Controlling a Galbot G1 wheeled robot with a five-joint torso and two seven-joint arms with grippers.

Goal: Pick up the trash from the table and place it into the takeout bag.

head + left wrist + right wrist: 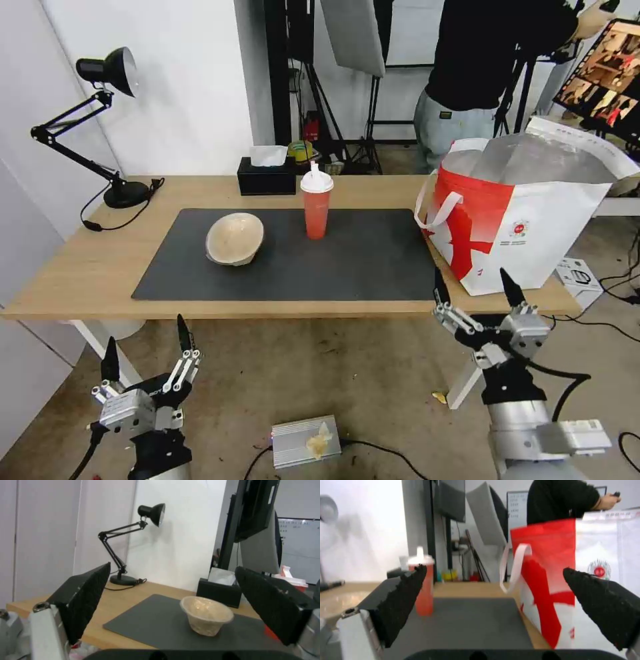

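Both arms held above the height of the surface (87, 267), the left short of its near edge, the right just past it: left gripper (148, 347) and right gripper (475, 288) with jaws spread wide and empty, ready for approach. Beige bowl (235, 239) and red cup (316, 203) upright on the dark mat (347, 260), within reach. Bag (533, 220) at the right end, mouth open for drop-in.

White walls (193, 80), brownish concrete floor (320, 373), black light stands (363, 133), whiteboard (298, 547)
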